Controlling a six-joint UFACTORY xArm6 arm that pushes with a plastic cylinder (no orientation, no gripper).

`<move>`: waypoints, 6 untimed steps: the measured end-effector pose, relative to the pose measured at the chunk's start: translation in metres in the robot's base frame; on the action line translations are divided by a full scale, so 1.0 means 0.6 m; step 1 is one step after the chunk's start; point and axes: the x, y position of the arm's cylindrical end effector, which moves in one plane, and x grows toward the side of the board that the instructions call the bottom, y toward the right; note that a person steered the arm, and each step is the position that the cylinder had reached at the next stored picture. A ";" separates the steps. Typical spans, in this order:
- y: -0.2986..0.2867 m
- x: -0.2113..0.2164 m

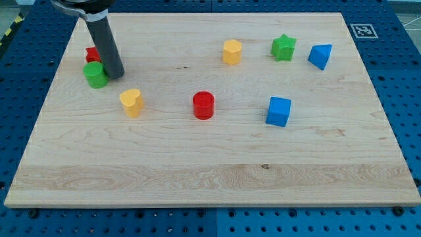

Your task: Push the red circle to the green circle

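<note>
Desk [210, 178] of pale wood fills the view, scattered with small coloured blocks. My tip [116, 75] rests at the upper left, just beside the green circle [96, 75] on its right; the arm carries no gripper, only a bare rod, so nothing is being held. The red circle [204, 105] stands near the middle, well apart from the green one. Judging by this, the tip sits on the wrong side and would need to travel round to the red circle's right to push it leftward. A yellow heart [131, 103] lies between the two circles, slightly below the direct line, and could get in the way. A red block [92, 53] hides partly behind the rod. Further right are a yellow block [231, 51], a green star [283, 48] and two blue blocks [320, 56] [279, 111].
</note>
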 end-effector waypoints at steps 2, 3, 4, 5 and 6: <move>0.031 0.000; 0.136 -0.003; 0.227 -0.003; 0.294 -0.003; 0.313 0.033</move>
